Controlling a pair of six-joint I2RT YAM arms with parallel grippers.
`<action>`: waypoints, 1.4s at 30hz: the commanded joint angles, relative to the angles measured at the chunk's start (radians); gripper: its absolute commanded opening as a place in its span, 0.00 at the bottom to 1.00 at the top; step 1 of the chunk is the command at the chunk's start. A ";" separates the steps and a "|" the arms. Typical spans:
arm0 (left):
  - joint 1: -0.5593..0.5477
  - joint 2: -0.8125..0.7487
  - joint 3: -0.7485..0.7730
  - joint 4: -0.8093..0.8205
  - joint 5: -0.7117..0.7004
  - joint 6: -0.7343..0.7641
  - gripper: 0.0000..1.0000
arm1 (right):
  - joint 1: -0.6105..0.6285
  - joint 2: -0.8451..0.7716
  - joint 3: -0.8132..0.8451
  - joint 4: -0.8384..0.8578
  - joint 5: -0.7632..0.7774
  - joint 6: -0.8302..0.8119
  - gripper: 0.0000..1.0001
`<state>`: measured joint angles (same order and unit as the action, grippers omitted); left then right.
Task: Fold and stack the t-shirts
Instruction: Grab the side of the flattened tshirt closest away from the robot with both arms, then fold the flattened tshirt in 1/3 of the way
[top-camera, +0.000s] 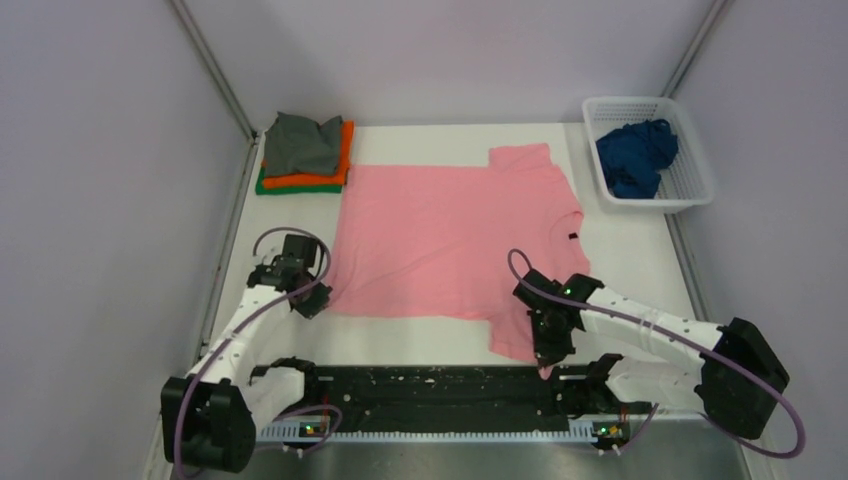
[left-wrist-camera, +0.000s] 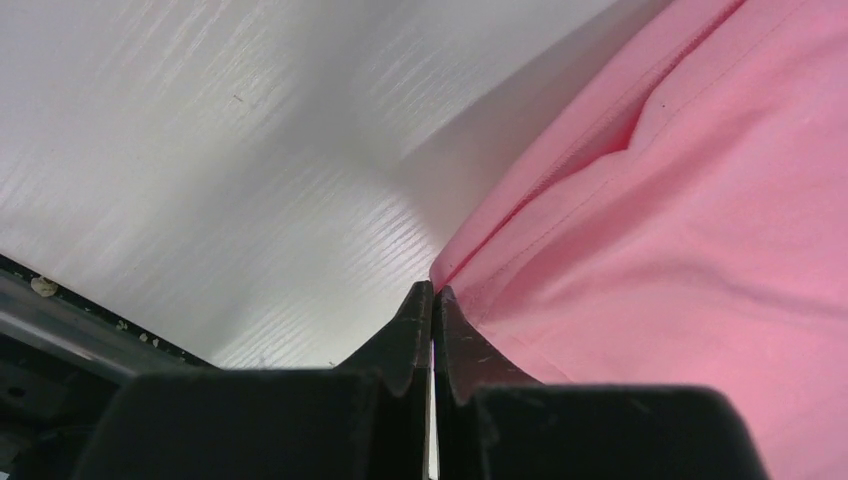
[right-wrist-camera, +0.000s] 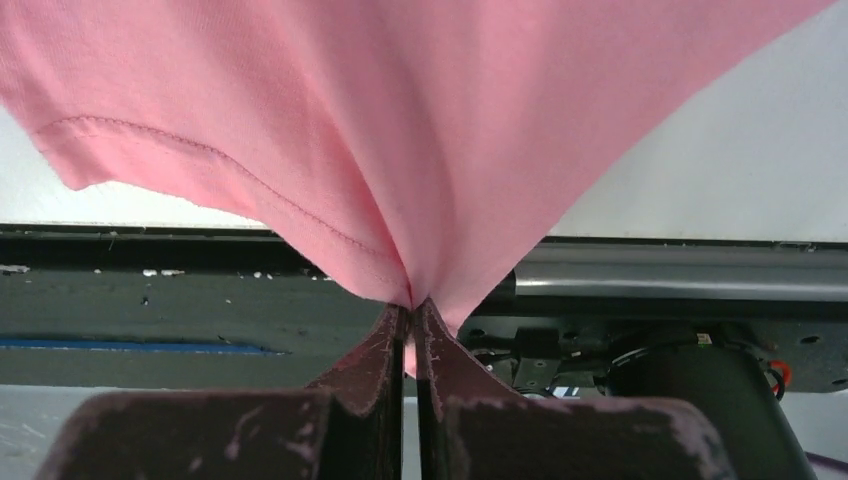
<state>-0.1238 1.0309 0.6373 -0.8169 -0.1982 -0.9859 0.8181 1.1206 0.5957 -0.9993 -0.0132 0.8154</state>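
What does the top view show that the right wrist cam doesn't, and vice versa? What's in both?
Top only: folded stack, basket holding a blue tee, left gripper at a corner of the pink tee. Right wrist only: sleeve hem stitching, cloth bunched between shut fingers. Both: pink tee, right gripper pinching its sleeve.

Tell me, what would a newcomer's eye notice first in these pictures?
A big pink t-shirt lies spread across the middle of the table. The left hand pinches its near left corner and the right hand pinches its near sleeve. A folded stack sits at the far left, a white basket with a blue t-shirt at the far right.
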 joint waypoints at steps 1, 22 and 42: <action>0.006 -0.034 0.006 -0.053 0.030 -0.011 0.00 | -0.016 -0.016 0.067 -0.060 -0.007 0.006 0.00; 0.020 0.387 0.423 0.167 0.010 0.068 0.00 | -0.500 0.256 0.615 0.069 0.159 -0.473 0.00; 0.046 0.695 0.728 0.155 -0.005 0.173 0.96 | -0.649 0.600 0.829 0.367 0.204 -0.506 0.81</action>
<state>-0.0845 1.7668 1.3350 -0.6296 -0.1875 -0.8417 0.1734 1.7531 1.3598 -0.7231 0.1684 0.2996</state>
